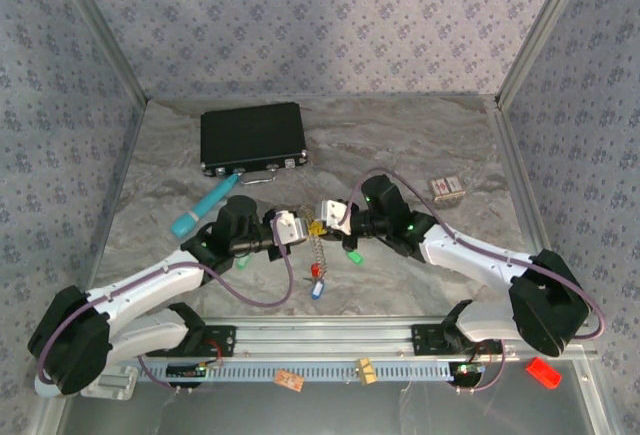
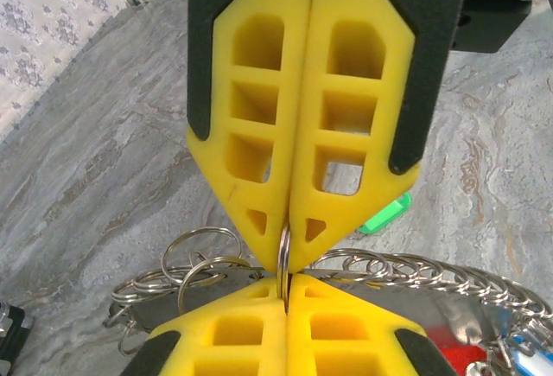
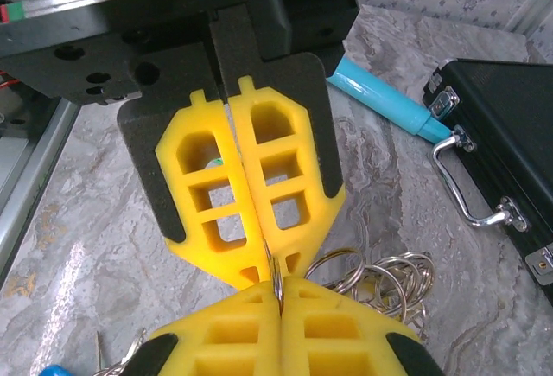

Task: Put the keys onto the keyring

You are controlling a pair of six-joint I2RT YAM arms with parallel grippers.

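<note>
My two grippers meet tip to tip at the middle of the table, the left gripper (image 1: 306, 228) coming from the left and the right gripper (image 1: 324, 222) from the right. Both are shut on the same thin metal keyring (image 2: 283, 251), seen edge-on between the yellow fingertips. In the left wrist view my left gripper (image 2: 288, 294) is at the bottom; in the right wrist view my right gripper (image 3: 281, 298) is. A chain of small rings (image 2: 432, 270) hangs from the keyring. Below it dangle a red key (image 1: 316, 271) and a blue key (image 1: 317, 291). A green key (image 1: 353, 255) lies on the table to the right.
A black case (image 1: 252, 137) with a metal handle (image 3: 467, 186) lies at the back left. A teal tube (image 1: 203, 207) lies in front of it, close to the left arm. A small box (image 1: 447, 188) sits at the right. Another green tag (image 1: 242, 262) lies under the left arm.
</note>
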